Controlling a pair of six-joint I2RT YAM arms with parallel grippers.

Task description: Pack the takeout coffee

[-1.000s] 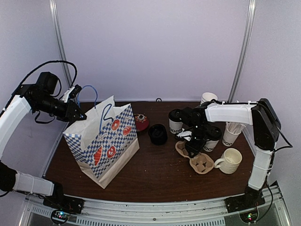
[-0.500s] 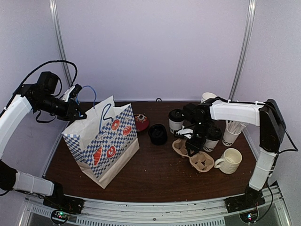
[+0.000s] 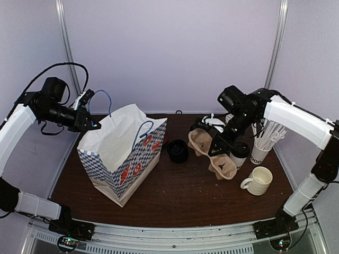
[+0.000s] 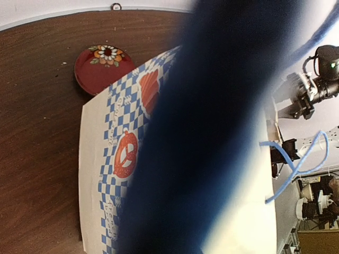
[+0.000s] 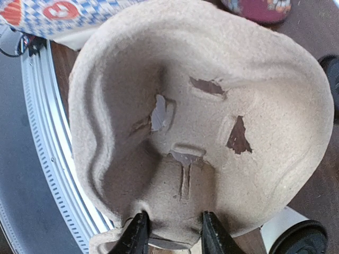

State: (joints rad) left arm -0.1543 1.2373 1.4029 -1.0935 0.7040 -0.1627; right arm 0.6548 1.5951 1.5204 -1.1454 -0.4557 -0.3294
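Observation:
My right gripper (image 3: pixel 216 144) holds the middle ridge of the brown pulp carrier (image 3: pixel 198 142), which hangs tilted above the table with both cup wells empty. In the right wrist view the carrier (image 5: pixel 201 106) fills the frame, with my right gripper (image 5: pixel 175 235) pinching its near edge. One white lidded "GOOD" cup (image 3: pixel 239 153) stands just right of the carrier, and its lid shows in the right wrist view (image 5: pixel 296 241). My left gripper (image 3: pixel 87 114) is raised at the far left, shut on a blue handle (image 3: pixel 101 95) of the checked paper bag (image 3: pixel 124 159), whose mouth gapes open.
A black round lid (image 3: pixel 177 151) lies between the bag and the carrier. A cream mug (image 3: pixel 258 180) stands at the front right, and a stack of lidless cups (image 3: pixel 260 151) behind it. A red flowered dish (image 4: pixel 103 66) sits behind the bag. A dark blur covers much of the left wrist view.
My right gripper has lifted the carrier off the table and tipped it up. My left gripper has closed on the blue handle, and the bag's mouth has opened wider toward the right.

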